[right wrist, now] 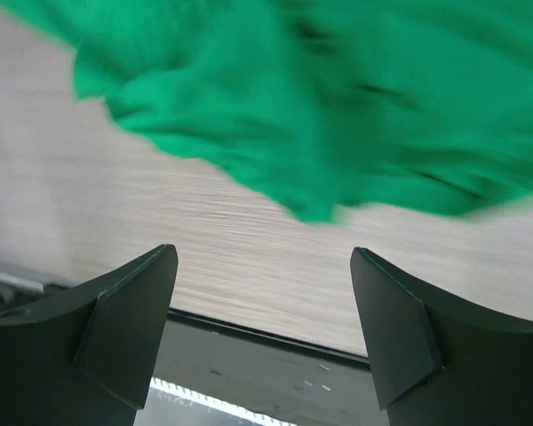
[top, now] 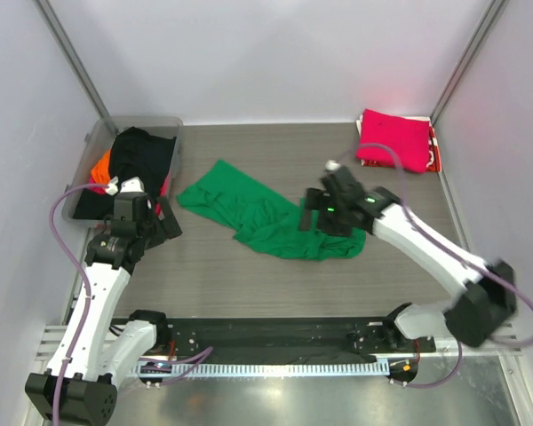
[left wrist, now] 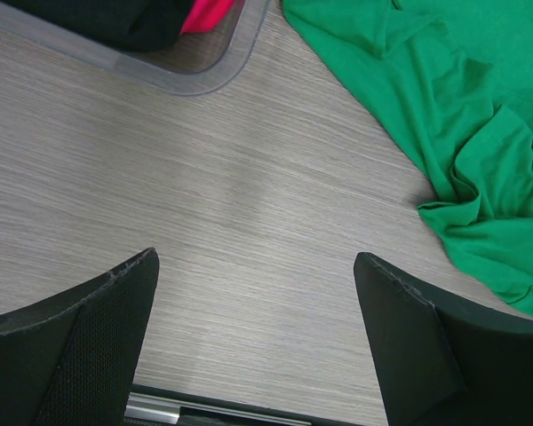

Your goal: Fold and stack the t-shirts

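A bright green t-shirt point(top: 258, 213) lies crumpled in the middle of the table; it also shows in the left wrist view point(left wrist: 462, 133) and, blurred, in the right wrist view point(right wrist: 338, 98). A folded magenta-pink t-shirt point(top: 393, 140) lies at the back right. Black point(top: 142, 158) and orange point(top: 100, 165) t-shirts sit in the clear tub point(top: 173, 124). My left gripper point(top: 155, 226) is open and empty over bare table left of the green shirt. My right gripper point(top: 324, 217) is open and empty above the green shirt's right end.
The clear plastic tub stands at the back left corner; its rim shows in the left wrist view point(left wrist: 186, 80). White walls enclose the table on three sides. A black rail point(top: 266, 333) runs along the near edge.
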`<state>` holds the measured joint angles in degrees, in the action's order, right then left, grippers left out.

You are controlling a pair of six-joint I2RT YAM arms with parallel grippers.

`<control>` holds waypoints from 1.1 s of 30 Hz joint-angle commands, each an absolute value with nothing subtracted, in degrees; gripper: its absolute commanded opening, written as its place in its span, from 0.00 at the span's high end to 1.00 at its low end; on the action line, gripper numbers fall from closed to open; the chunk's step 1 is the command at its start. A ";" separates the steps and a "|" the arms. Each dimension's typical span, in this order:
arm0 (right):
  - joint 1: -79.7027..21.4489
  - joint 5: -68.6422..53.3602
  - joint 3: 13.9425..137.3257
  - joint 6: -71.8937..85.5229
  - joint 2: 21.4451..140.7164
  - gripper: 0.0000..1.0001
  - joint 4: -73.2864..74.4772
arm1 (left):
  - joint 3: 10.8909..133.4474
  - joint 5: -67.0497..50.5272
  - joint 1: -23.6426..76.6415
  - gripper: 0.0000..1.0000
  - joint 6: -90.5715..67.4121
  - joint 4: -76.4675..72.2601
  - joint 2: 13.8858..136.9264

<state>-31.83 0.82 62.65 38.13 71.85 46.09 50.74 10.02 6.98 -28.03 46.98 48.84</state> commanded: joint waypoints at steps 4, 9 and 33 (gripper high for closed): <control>-45.87 5.10 79.78 39.47 95.84 0.17 39.20 | 50.80 10.81 6.68 0.09 -27.86 45.62 47.81; -51.85 6.93 97.36 36.04 111.69 0.22 41.74 | 50.71 10.81 6.68 0.09 -27.86 45.53 47.37; -56.69 23.63 119.71 32.69 139.57 0.48 56.42 | 50.45 10.90 6.68 0.08 -27.95 45.26 45.44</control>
<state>-56.55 18.11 118.74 32.97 137.32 53.52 50.70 10.52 6.98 -28.05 46.98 46.35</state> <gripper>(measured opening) 0.573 0.919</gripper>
